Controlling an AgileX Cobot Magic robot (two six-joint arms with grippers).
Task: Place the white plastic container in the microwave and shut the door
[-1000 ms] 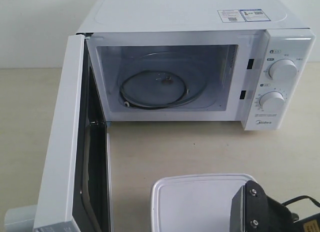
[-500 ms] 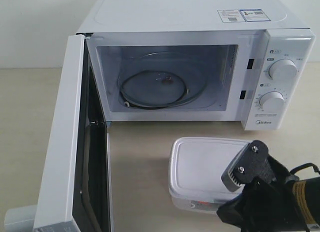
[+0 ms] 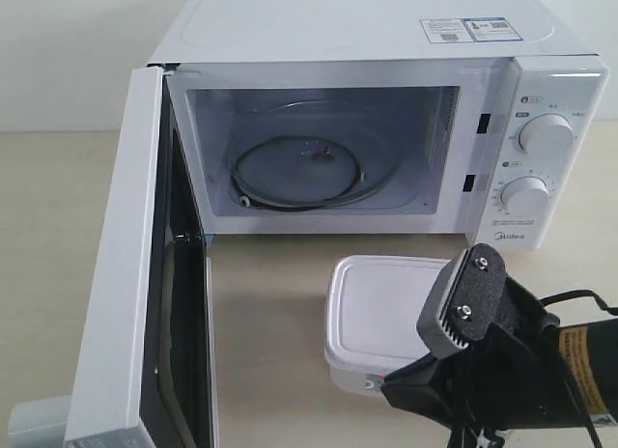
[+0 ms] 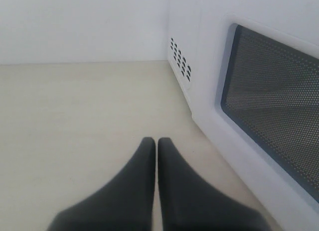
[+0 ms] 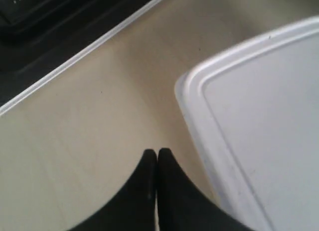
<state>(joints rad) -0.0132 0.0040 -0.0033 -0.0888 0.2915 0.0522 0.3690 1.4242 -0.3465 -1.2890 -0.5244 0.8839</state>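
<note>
Container sits lid-up, squared to microwave front; long axis unclear.

Left hand fingers pressed together, right hand fingers together too

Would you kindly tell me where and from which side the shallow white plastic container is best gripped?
Probably from above, with the right gripper, now shut, opened across the shallow translucent-white plastic container, closing on opposite side walls under the rimmed lid. It lies flat and low.

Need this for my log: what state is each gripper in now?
Left gripper: closed, holding nothing.
Right gripper: closed, empty, beside the shallow white plastic container.
</note>
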